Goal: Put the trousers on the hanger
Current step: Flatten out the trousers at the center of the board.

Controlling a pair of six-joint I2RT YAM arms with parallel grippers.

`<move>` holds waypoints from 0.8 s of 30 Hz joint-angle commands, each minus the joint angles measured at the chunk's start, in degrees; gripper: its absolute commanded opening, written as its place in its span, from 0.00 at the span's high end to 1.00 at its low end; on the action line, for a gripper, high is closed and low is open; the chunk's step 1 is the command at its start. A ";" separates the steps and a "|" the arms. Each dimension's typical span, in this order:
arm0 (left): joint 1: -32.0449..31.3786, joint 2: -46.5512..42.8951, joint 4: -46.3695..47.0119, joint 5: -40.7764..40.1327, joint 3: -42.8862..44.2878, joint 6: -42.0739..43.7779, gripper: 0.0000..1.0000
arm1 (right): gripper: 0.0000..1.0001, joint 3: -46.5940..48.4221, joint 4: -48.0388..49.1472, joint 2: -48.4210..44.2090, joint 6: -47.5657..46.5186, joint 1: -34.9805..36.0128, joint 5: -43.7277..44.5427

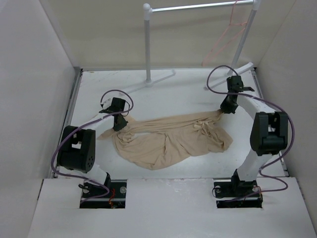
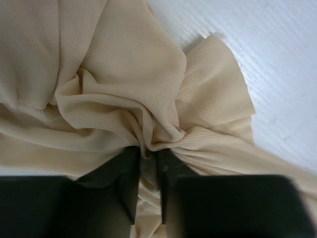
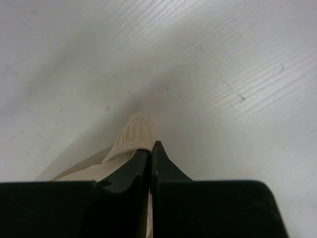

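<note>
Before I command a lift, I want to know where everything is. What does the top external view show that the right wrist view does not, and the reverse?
Only the top external view: the whole trousers lying crumpled across the table, the left gripper at their left edge, and the hanger hanging on the rack at the far right.
Only the right wrist view: the right gripper close up, jaws shut, with a ribbed hem poking out at its fingertips.
Both: the right gripper, the trousers and the white table.

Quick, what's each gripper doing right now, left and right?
Left gripper: closed, pinching a bunched fold of the light tan thin-fabric trousers.
Right gripper: closed, pinching the trousers' ribbed edge.
</note>
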 commanded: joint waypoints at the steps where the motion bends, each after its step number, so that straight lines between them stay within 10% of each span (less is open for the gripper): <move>1: 0.58 -2.08 0.26 -1.75 0.86 -0.34 0.98 | 0.94 -2.61 3.48 -16.35 3.03 1.55 3.06; 11: 11.90 -34.59 -11.50 -7.11 8.14 -3.59 1.00 | 0.93 6.06 -11.26 -54.07 2.84 16.99 8.93; 24: 16.41 -47.37 -18.90 -8.08 9.85 -1.57 0.99 | 0.91 6.11 -15.14 -62.99 9.88 29.35 7.55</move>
